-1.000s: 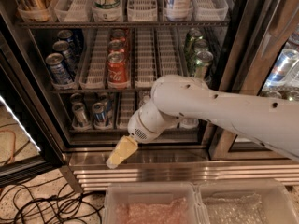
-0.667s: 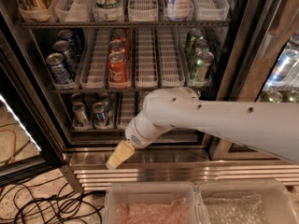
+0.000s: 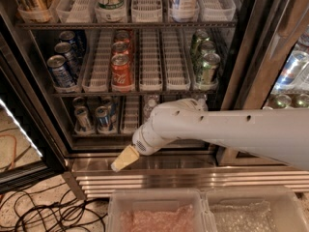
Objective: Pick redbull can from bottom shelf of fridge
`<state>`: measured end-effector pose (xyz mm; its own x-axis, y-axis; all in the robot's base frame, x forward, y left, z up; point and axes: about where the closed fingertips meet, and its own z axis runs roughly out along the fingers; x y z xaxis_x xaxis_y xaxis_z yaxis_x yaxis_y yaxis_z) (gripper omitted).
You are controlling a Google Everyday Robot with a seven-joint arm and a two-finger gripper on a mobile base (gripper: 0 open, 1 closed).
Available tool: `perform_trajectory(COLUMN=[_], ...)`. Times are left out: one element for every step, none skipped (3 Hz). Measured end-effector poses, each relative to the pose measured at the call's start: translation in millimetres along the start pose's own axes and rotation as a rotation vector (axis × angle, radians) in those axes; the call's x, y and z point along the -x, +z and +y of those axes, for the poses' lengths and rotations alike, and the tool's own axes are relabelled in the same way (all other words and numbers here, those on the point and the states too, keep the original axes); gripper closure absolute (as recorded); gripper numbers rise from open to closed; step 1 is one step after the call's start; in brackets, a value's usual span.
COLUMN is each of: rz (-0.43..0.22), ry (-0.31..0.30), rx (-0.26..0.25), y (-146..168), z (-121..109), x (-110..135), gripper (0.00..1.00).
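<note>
Camera view. Large drinks fridge (image 3: 242, 57) with dark frame, wire racks and white slotted lane trays; ribbed steel base (image 3: 193, 179) along its lower front edge.

Bottom shelf (image 3: 129, 119), left half: several slim silver-and-blue cans standing upright in neighbouring lanes. Front redbull can (image 3: 102, 118) noted in the second lane from the left, near the shelf's front edge, with a like can just beside it on the left. Clear water bottle (image 3: 150, 103) seen further right on the same shelf, partly hidden behind the arm.

Rack above: wider dark-blue soda cans (image 3: 60, 72) at the left edge, red cans (image 3: 120, 70) in the next filled lane, green cans (image 3: 207, 67) towards the right edge.

White arm (image 3: 231, 129) entering from the right edge and crossing in front of the bottom shelf. Cream-coloured gripper (image 3: 124, 158) at its end, pointing down and left, outside the cabinet, over the steel base, below and slightly right of the redbull can and apart from it. Nothing held. Gripper fully open.

Below the base: clear plastic bins (image 3: 159, 199) at the lower edge; black cables (image 3: 43, 212) on the floor at the lower left corner.
</note>
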<state>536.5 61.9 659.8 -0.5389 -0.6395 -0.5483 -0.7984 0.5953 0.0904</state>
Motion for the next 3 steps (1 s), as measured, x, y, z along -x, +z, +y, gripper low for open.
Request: perform_trajectory(rz=[0.0, -0.004, -0.043], ry=[-0.001, 0.005, 0.053], rx=[0.0, -0.023, -0.024], y=[0.0, 14.8, 58.6], z=[0.1, 5.1, 13.2], x=[0.0, 1.3, 11.1], gripper=[0.0, 0.0, 0.0])
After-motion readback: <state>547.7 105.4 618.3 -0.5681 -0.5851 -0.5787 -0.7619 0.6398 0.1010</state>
